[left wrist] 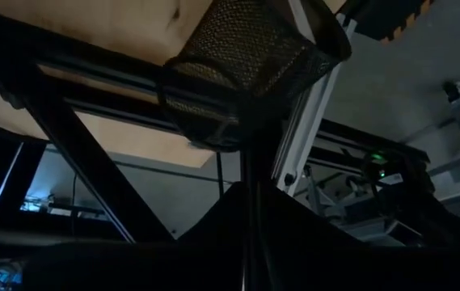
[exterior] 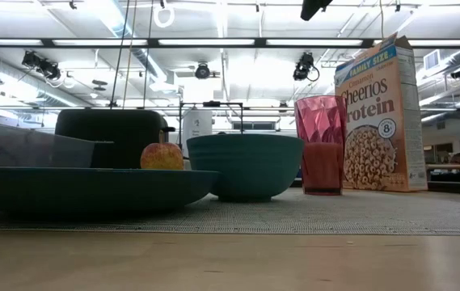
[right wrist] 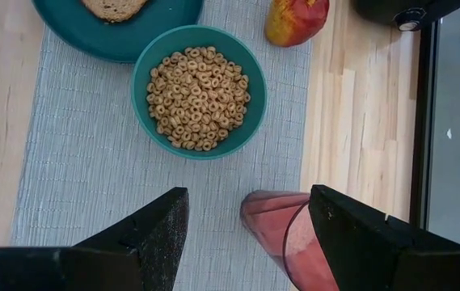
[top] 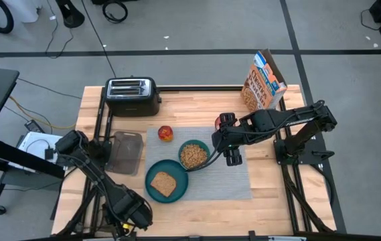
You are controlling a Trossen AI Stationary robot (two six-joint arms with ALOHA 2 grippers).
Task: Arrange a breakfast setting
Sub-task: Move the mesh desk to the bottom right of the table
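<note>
right gripper [top: 225, 139], seen from the high view, is hovering over the grey ribbed rectangular placemat [top: 234, 184] toward the right edge of the worktop, just beside the smaller teal bowl [top: 193, 155] of cereal; the left gripper is hanging over the front-left corner, above the table top, and i cannot tell its fingers. the round teal plate [top: 166, 181] is carrying the brown toast slice [top: 163, 182] near the front edge, and the small red-orange fruit [top: 166, 133] is sitting toward the back. a black toaster [top: 132, 96] and a cereal box [top: 264, 82] are standing along the back edge.

from the low view, the pink cup [exterior: 320, 145] is standing upright on the mat, between bowl and box.

the left wrist view is showing only worktop, frame, floor and a mesh basket.

from the right wrist view, the fingers [right wrist: 145, 230] are spread wide, holding nothing, with the cup just beside one of them rather than centred between. the metal spoon is not showing in any view.

judging by this, the cup step is in hand. the next move is calling for clearance: lifting straight so no finger tips the cup.
</note>
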